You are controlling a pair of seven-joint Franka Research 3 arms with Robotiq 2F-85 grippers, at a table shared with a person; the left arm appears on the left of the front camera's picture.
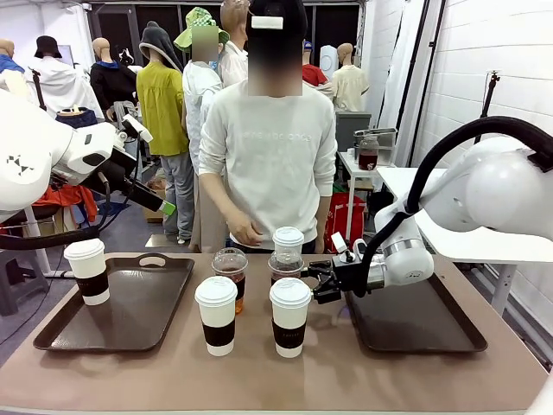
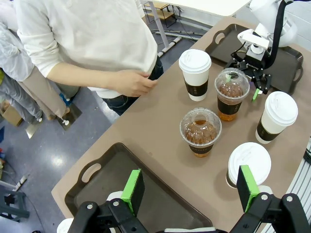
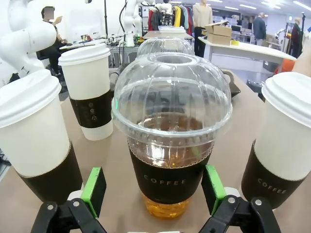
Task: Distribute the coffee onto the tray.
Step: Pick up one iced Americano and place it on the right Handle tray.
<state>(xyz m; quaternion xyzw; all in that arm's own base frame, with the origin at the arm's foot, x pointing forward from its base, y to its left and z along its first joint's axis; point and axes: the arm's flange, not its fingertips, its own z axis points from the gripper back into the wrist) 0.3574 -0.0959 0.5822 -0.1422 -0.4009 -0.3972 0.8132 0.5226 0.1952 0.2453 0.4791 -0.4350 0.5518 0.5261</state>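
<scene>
Right claw (image 1: 314, 283) is wide and empty, low over the desk (image 1: 328, 372). The nearest iced coffee (image 1: 283, 266) stands upright at its 12 o'clock, sleeve between the pads and seemingly untouched; you only need to close. Left claw (image 2: 190, 186) is wide, high over the left tray (image 2: 165, 204), farther off. Count: two iced coffees; four paper cups (image 1: 216, 316), one on the left tray; right tray (image 1: 432, 322) at the claw's 5 o'clock.

A brown worktop (image 1: 346, 372) spans the foreground — at its far side stands a person in a white sweater (image 1: 272, 147), a red bag (image 1: 346, 216) close beside them.
</scene>
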